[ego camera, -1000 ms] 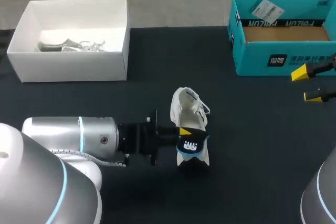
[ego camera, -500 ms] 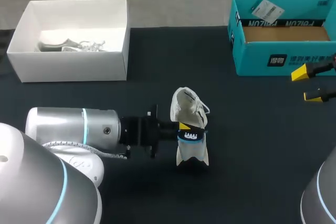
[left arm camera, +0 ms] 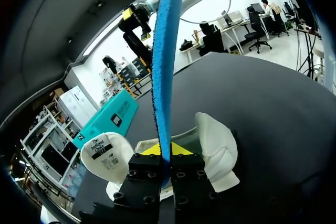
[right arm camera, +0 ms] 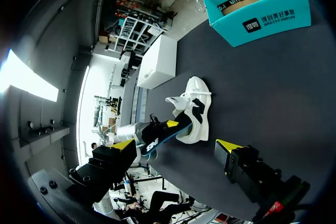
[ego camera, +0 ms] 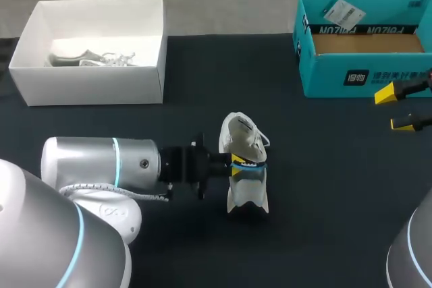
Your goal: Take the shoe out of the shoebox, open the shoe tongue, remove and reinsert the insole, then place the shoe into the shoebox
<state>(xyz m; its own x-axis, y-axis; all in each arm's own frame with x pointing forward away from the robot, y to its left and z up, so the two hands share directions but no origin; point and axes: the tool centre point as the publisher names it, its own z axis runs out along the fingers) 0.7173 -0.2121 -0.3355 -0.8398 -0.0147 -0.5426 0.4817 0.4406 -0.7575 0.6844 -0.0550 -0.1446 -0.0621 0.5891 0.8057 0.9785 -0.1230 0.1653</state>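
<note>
My left gripper (ego camera: 236,164) pinches the blue insole (left arm camera: 167,51) edge-on between its 2 fingers, against the white sneaker (ego camera: 239,133) in the middle of the black table (ego camera: 324,187). My right gripper (ego camera: 395,108) hangs spread wide just beside the teal shoebox (ego camera: 324,75).

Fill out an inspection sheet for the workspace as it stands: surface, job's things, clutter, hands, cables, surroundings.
Surface: dark table, matte top.
Job's things: white shoe mid-table, outside both boxes; blue insole held edge-on at the shoe; teal shoebox open at the far right, no shoe in it.
Clutter: white box at the far left, with another shoe inside.
Hands: left hand shut on the insole; right hand open near the table's right edge, holding nothing.
Cables: thin cable looped under the left arm's wrist, apart from the shoe.
Surroundings: lab with desks, chairs, shelving and a person.
</note>
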